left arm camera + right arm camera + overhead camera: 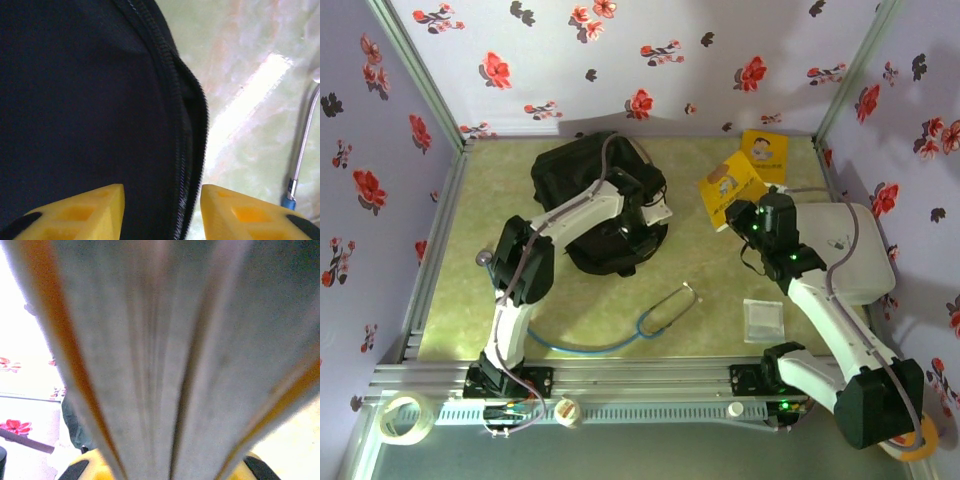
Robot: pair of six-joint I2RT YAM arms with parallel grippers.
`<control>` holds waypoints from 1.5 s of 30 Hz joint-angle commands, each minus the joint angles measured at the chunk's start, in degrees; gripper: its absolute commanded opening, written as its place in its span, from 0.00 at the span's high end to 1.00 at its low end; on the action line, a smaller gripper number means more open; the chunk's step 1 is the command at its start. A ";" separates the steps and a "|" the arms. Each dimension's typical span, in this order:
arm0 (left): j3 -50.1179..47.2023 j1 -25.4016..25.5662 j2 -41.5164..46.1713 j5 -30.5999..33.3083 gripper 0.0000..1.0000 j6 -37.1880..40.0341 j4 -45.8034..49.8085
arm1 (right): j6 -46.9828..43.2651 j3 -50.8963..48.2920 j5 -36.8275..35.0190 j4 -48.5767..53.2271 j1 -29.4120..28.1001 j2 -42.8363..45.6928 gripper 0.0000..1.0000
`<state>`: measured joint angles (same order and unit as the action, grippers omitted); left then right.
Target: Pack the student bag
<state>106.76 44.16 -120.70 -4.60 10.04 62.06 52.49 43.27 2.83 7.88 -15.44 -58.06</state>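
The student bag (575, 185) lies at the back left of the counter (620, 300). The left hand (162, 192) stands half-open astride its zip edge. The right hand (170, 465) is clamped on a yellow book (725, 185); its cover print is illegible.

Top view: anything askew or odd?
Nothing spilled or damaged. The book in the right gripper sits skewed, its pages fanning apart. A stethoscope and a small packet lie loose outside the bag.
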 commanded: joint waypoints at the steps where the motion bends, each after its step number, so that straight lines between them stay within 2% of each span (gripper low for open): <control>1: 3.12 0.32 -1.86 2.22 0.57 0.22 3.03 | -0.36 -0.17 1.42 -5.88 1.09 2.07 0.88; 7: 3.80 0.42 -3.15 2.69 0.58 0.95 3.59 | 0.40 -0.88 2.34 -6.82 1.73 1.94 0.88; 11: 4.33 0.66 -4.01 3.05 0.45 1.24 4.17 | 0.86 -1.22 2.75 -7.16 2.04 1.81 0.88; 13: 4.18 1.01 -4.27 3.50 0.42 1.44 3.99 | 1.28 -1.51 2.70 -7.33 2.16 1.79 0.88; 19: 4.41 1.54 -5.06 9.49 0.42 0.86 1.90 | 2.05 -2.15 2.92 -7.61 2.39 1.67 0.87; 24: 4.69 1.54 -4.61 13.97 0.55 0.27 0.60 | 2.27 -2.39 3.06 -7.46 2.70 1.86 0.88; 34: 2.60 1.77 2.36 13.50 0.88 -0.23 -1.77 | 2.53 -3.36 2.44 -6.82 3.01 3.56 0.87; 45: 2.36 1.63 6.63 13.57 1.00 -1.67 -5.37 | 0.84 -3.80 3.12 -3.86 3.05 7.24 0.87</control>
<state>109.54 45.76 -118.02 8.03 9.34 59.81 54.52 39.27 5.43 6.90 -12.73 -53.69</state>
